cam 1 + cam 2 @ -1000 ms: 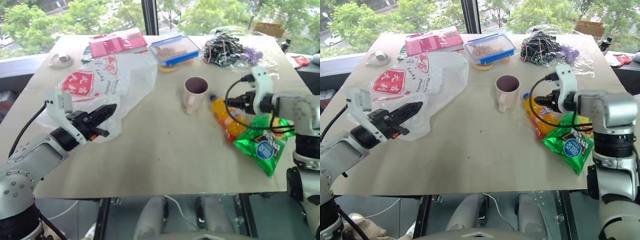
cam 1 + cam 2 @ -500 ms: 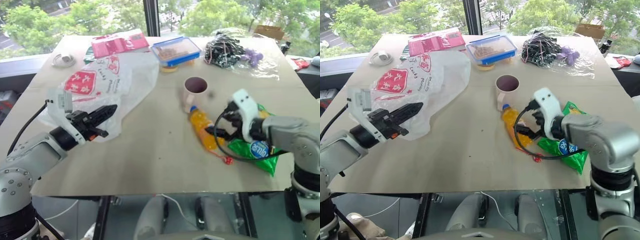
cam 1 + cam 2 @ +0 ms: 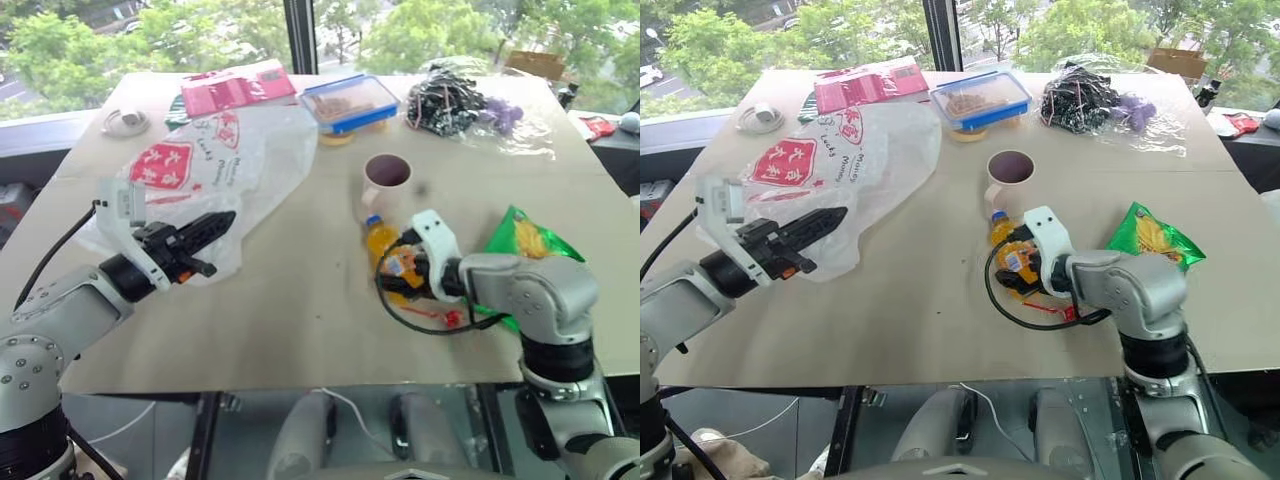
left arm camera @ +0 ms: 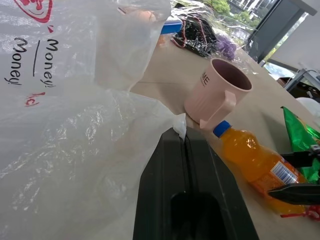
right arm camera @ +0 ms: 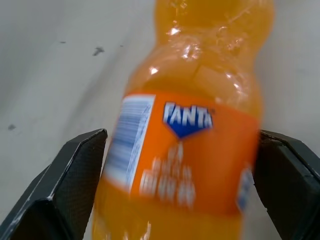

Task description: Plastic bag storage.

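Observation:
The plastic bag (image 3: 235, 160), white translucent film with red printed panels, lies spread over the left of the table. My left gripper (image 3: 222, 218) rests level on the bag's near edge, shut, and a small fold of the film sticks up from its fingertips (image 4: 179, 131). A pink cup (image 3: 388, 178) stands upright at the table's centre. Just in front of it an orange Fanta bottle (image 3: 379, 238) lies on its side. My right gripper (image 3: 396, 266) is open and straddles the bottle (image 5: 195, 75), one finger (image 5: 70, 175) on each side of the label.
A green chips packet (image 3: 528, 240) lies right of the bottle. At the back are a blue-lidded food box (image 3: 350, 100), a clear bag of dark cords (image 3: 452, 100), a red packet (image 3: 235, 88) and a white round object (image 3: 122, 122). The table's front edge (image 3: 300, 385) is near.
My right gripper swung left and down toward the near side, bringing the orange bottle from right of the cup to in front of it, and its jaws widened. The left gripper stayed put.

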You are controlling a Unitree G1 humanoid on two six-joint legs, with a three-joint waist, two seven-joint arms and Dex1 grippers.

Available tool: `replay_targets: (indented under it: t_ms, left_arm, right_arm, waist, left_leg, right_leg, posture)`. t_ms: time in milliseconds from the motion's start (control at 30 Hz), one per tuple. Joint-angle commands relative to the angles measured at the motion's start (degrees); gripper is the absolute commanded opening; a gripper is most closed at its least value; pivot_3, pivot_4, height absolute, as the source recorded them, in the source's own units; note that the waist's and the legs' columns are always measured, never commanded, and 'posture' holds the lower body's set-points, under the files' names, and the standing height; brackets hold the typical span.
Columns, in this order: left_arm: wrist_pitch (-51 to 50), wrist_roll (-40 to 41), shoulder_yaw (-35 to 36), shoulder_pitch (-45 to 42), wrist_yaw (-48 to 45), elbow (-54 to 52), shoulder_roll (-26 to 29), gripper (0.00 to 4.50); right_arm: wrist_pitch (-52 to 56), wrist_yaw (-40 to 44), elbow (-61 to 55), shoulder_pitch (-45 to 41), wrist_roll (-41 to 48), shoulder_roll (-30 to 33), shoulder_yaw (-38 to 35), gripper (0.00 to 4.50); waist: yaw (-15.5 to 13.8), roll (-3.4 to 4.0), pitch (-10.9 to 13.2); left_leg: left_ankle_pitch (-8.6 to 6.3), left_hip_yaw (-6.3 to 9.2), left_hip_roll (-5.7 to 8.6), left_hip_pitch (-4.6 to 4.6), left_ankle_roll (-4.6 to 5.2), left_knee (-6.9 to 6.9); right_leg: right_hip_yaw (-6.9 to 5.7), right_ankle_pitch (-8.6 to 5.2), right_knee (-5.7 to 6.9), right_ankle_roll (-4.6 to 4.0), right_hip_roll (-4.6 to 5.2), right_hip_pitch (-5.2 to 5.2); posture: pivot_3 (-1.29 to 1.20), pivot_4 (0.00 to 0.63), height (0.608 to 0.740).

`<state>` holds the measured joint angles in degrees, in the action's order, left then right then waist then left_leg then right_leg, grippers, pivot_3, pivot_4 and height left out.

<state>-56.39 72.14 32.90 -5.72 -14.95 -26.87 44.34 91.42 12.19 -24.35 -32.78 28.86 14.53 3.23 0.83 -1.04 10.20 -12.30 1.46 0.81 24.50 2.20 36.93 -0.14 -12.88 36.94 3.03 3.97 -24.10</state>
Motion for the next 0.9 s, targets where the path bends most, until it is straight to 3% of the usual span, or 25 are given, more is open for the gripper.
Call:
replay_targets:
  t_ms: [33,133,267,433,600,800,900]
  left_arm:
    - [1.34,0.23,0.3,-0.01,-0.55,-0.77,0.58,0.0]
    - [1.46,0.13,0.48,0.39,-0.64,-0.9,0.52,0.0]
    - [1.86,0.15,0.85,1.35,-0.68,-1.36,0.35,0.0]
    - [2.37,0.48,2.17,2.99,-1.55,-1.32,0.6,0.0]
    - [2.85,1.83,3.42,4.19,-4.64,-1.73,1.56,0.0]
    - [1.98,7.7,5.21,7.93,-13.81,-7.29,5.92,0.0]
    - [2.57,6.95,5.87,10.88,-17.25,-9.97,7.31,0.0]
  right_arm:
    - [-2.23,-2.51,2.99,-1.55,-3.7,-0.12,0.82,4.48]
    - [-3.04,-2.12,3.59,-1.94,-4.46,1.34,3.06,4.48]
    - [-6.41,-0.22,2.22,-1.39,-4.26,4.19,5.71,3.43]
    - [-10.26,10.22,-10.34,-0.35,4.13,10.33,4.08,3.41]
    - [-12.39,12.47,-12.07,-3.79,6.13,9.47,5.06,3.41]
    - [-22.99,13.1,3.21,-14.54,-0.75,2.11,15.14,3.41]
    - [-28.12,14.97,9.7,-18.24,-4.79,2.09,19.71,3.41]
  waist:
    - [-0.01,-0.05,-0.04]
    - [-0.06,-0.06,-0.04]
    - [-0.06,-0.1,-0.07]
    - [-0.37,-0.06,-0.01]
    - [0.43,-0.08,0.0]
    - [1.19,-0.06,0.01]
    - [1.05,-0.06,0.02]
  left_leg:
    - [0.0,0.0,0.0,-0.05,0.0,0.0]
    - [-0.01,0.0,0.0,-0.38,0.0,-0.01]
    - [-0.01,-0.01,-0.01,-0.71,0.01,-0.03]
    - [-0.02,0.0,0.02,-0.6,0.02,-0.02]
    - [-0.02,-0.07,-0.08,-0.51,0.01,-0.2]
    - [-0.01,-0.09,-0.17,-0.55,0.0,-0.21]
    - [-0.01,-0.09,-0.03,-0.55,-0.01,-0.28]
  right_leg:
    - [0.0,0.0,0.0,0.0,0.0,0.05]
    - [0.0,-0.01,-0.04,-0.01,0.0,0.4]
    - [0.01,-0.15,-0.04,-0.24,0.02,0.65]
    - [0.01,-0.15,-0.07,-0.23,0.06,0.61]
    - [0.08,-0.02,-0.08,-0.01,-0.02,0.41]
    - [0.1,-0.15,-0.05,-0.24,-0.1,0.4]
    - [0.09,-0.15,-0.08,-0.24,0.04,0.39]
  posture:
    - [0.0,0.15,0.74]
    - [0.0,0.15,0.74]
    - [0.0,0.15,0.74]
    - [0.0,0.15,0.74]
    - [0.0,0.15,0.74]
    - [0.0,0.15,0.74]
    - [0.0,0.15,0.74]
